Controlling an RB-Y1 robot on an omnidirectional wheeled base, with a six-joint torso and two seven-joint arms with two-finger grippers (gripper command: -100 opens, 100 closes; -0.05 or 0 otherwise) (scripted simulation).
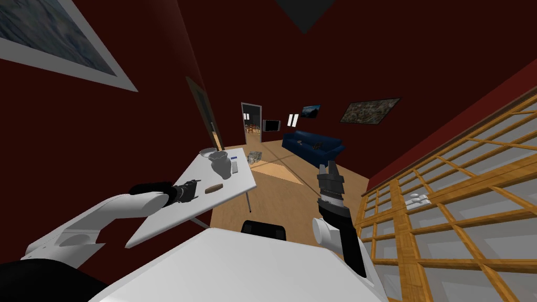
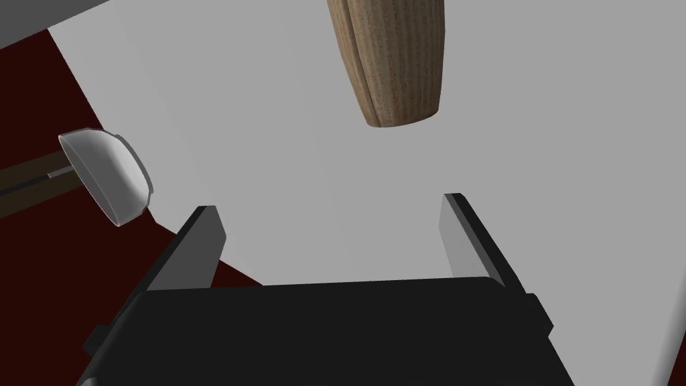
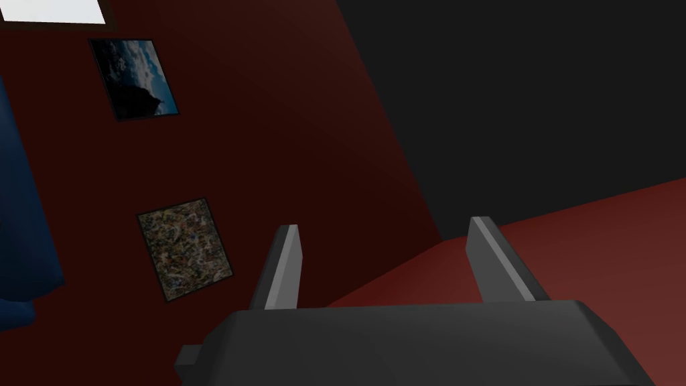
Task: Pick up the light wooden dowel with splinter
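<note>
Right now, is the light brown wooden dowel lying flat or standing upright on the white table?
Lying flat: the light brown wooden dowel rests lengthwise on the white table, just ahead of the open left gripper.

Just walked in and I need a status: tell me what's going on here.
The left claw is open over the white table, aimed at the wooden dowel lying just ahead of its fingers. It is not touching the dowel yet. A pale bowl sits near the table's edge, off to one side of that claw. The right claw is raised at the robot's right, open and empty.
</note>
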